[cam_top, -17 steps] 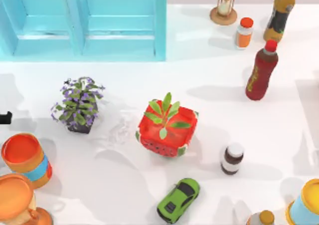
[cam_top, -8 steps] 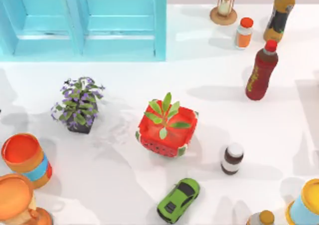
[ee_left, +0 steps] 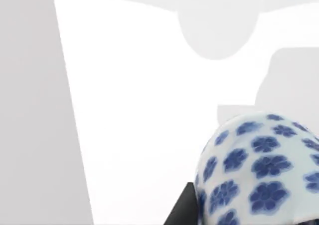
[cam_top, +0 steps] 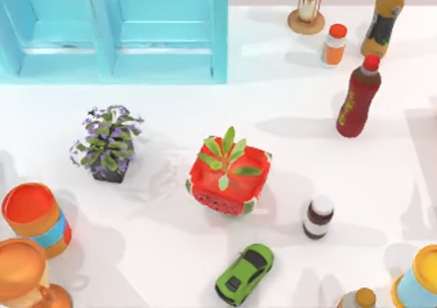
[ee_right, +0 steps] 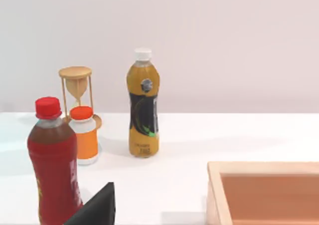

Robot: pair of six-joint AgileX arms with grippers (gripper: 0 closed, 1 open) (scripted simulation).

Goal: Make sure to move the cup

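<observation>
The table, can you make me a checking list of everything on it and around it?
Surface: white table, shadowed in places.
Job's things: blue-flowered white cup, close to the left wrist camera.
Clutter: purple flower pot, watermelon planter, green toy car, red bottle, hourglass, orange jar.
Grippers: open or shut not shown.
Cables: nothing seen.
Surroundings: blue cabinet, wooden tray.

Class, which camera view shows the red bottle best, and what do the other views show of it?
The top view: the whole red bottle stands unobstructed near the table's right side. The right wrist view shows it up close but cut off at the base. The left wrist view shows a blue-flowered cup instead.
</observation>
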